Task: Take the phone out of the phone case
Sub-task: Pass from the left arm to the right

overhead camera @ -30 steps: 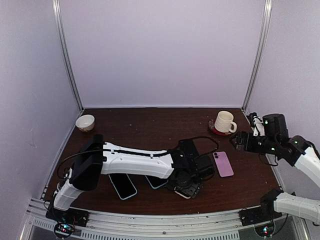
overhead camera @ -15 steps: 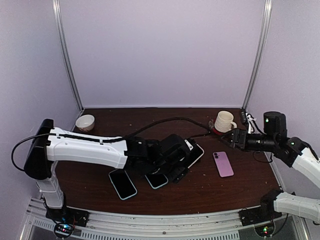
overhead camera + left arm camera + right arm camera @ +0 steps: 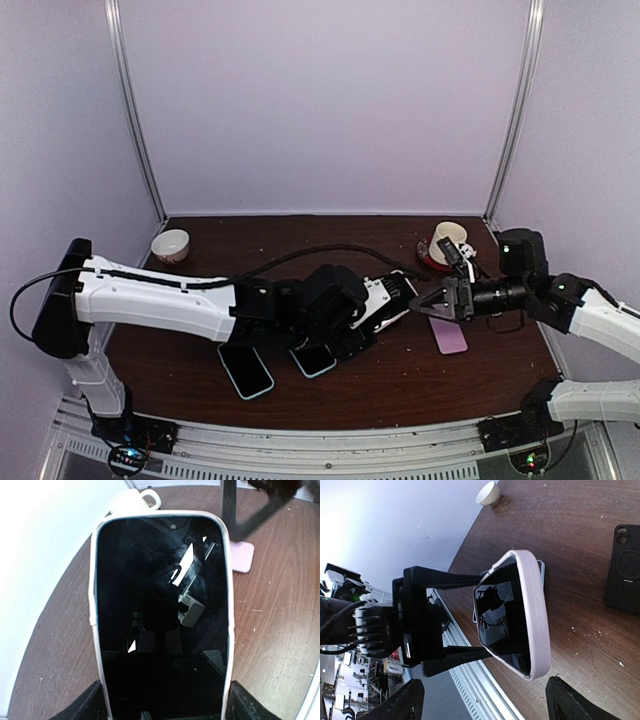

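A phone with a black screen sits in a white case. My left gripper is shut on its near end and holds it above the table. In the left wrist view the phone fills the frame, with my left gripper clamped on its two long edges. My right gripper is open, its tips just off the phone's far end and not touching it. In the right wrist view the cased phone hangs ahead of my open right gripper, slightly to its right.
Two teal-edged phones and a black case lie under the left arm. A pink phone lies under the right gripper. A mug on a red coaster stands back right, a small bowl back left.
My left arm rose from the table top, carrying the cased phone. My right gripper moved left and down to the phone's far end.
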Robot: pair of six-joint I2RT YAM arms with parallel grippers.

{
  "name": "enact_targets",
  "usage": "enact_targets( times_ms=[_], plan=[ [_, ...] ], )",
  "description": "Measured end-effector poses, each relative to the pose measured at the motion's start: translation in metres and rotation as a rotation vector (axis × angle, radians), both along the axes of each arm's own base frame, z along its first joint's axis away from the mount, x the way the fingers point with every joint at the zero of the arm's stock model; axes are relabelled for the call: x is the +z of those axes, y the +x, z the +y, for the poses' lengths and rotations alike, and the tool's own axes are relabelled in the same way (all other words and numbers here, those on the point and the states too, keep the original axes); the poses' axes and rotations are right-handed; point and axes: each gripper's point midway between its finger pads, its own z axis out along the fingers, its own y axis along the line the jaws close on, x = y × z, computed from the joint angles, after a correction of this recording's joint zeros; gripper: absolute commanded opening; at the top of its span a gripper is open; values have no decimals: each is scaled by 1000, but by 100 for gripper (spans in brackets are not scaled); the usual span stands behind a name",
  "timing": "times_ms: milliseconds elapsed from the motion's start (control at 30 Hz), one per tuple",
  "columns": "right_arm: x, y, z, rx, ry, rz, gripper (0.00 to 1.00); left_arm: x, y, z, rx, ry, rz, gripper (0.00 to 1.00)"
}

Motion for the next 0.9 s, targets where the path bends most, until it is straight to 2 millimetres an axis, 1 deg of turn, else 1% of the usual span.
enact_targets(
  times_ms=[100, 200, 300, 400, 567, 700, 767, 833, 900],
  plan=[
    [-8, -3, 6, 25, -19, 22, 78, 5, -4, -5, -13, -16, -23, 61],
    [-11, -5, 9, 37, -26, 26, 67, 9, -11, -11, -33, -31, -36, 61],
    [-10, -4, 10, 39, -23, 17, 57, 8, -16, -13, -46, -32, -40, 60],
    [-6, -2, 12, 37, -11, 6, 44, 7, -20, -14, -61, -24, -48, 61],
    [-4, -1, 15, 36, -4, -7, 32, 10, -21, -15, -70, -27, -62, 60],
    [-3, -2, 17, 50, -1, -12, 19, 14, -22, -15, -78, -30, -73, 60],
    [-3, -3, 18, 55, 2, -12, 10, 16, -22, -15, -83, -30, -77, 60],
    [-2, -4, 19, 63, 4, -19, 3, 17, -24, -15, -87, -35, -82, 60],
    [-2, -4, 20, 71, 3, -31, 0, 18, -24, -14, -90, -35, -83, 61]
  ],
)
